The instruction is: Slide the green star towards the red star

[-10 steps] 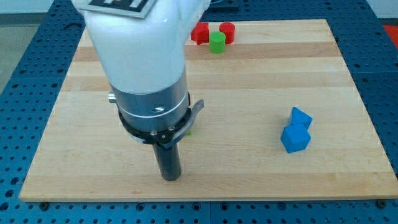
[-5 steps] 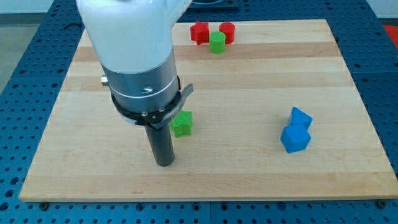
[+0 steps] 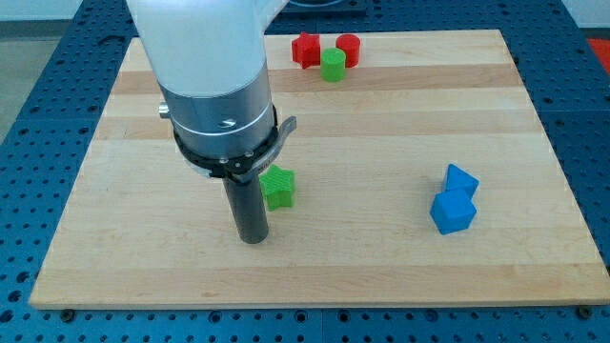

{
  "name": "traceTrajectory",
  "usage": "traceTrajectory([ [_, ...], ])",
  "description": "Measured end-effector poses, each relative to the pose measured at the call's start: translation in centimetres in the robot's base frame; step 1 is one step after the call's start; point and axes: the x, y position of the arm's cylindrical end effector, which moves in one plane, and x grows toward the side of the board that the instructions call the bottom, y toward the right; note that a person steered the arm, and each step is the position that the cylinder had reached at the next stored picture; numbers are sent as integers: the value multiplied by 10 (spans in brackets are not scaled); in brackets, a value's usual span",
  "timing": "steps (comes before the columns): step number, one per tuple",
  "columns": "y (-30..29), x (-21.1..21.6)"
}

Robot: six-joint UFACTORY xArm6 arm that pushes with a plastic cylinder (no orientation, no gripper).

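Observation:
The green star [image 3: 278, 189] lies near the middle of the wooden board, partly hidden by my arm on its left side. My tip [image 3: 252, 238] rests on the board just below and to the left of the green star, close beside it. The red star [image 3: 305, 50] sits at the view's top, well above the green star.
A green cylinder [image 3: 332, 65] and a red cylinder [image 3: 348, 48] stand right of the red star. Two blue blocks [image 3: 456, 198] sit together at the view's right. The wooden board [image 3: 400, 124] ends in a blue perforated table all around.
My arm first moved left, uncovering the green star, then shifted slightly up toward it. The blocks have not moved.

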Motion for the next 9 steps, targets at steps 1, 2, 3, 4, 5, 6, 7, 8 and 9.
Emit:
traceTrajectory([
  [1,0,-1],
  [2,0,-1],
  [3,0,-4],
  [4,0,-8],
  [5,-1,-9],
  [6,-4,-19],
  [7,-3,-23],
  [8,4,-23],
  [9,5,-23],
])
